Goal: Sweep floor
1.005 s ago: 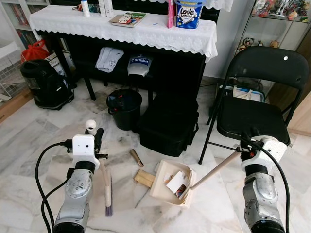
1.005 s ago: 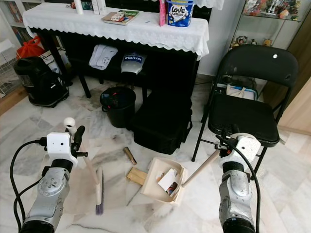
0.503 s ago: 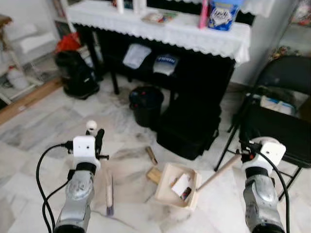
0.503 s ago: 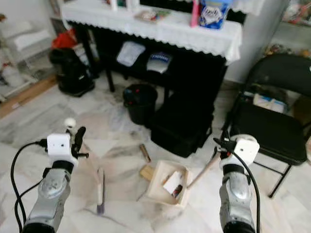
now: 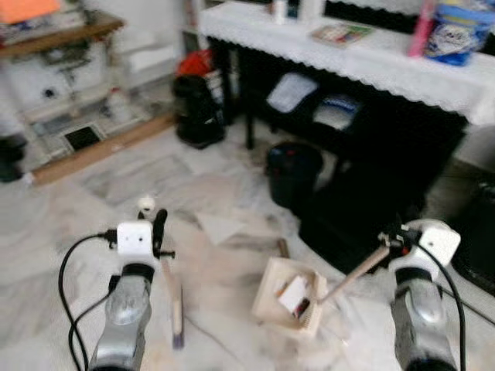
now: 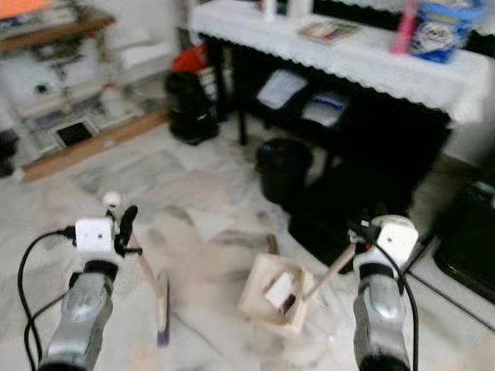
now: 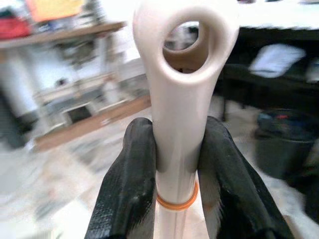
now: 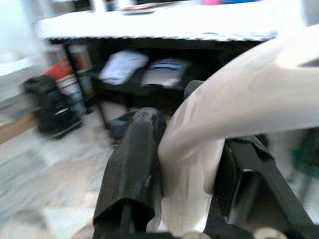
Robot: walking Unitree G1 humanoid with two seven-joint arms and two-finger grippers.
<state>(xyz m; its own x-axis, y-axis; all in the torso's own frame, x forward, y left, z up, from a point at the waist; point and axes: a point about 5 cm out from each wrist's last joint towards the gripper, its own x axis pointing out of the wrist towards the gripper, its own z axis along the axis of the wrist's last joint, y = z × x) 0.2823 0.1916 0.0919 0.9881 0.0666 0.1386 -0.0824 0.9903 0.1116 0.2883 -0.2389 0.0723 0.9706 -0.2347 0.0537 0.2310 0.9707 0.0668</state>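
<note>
Left gripper point(image 7: 174, 164): clamped on brush point(image 5: 175, 297) handle; bristles low beside dustpan point(image 5: 290, 296), ready to sweep.
Right gripper point(image 8: 179, 169): clamped on dustpan handle, pan flat to catch debris.

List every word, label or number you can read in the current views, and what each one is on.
None can be read; the current views are motion-blurred.
Blue and white tub on the white lace-covered table: print too blurred.
Flat book or magazine on the same table: cover too blurred.
White and blue folded bag under the table: lettering too blurred.
</note>
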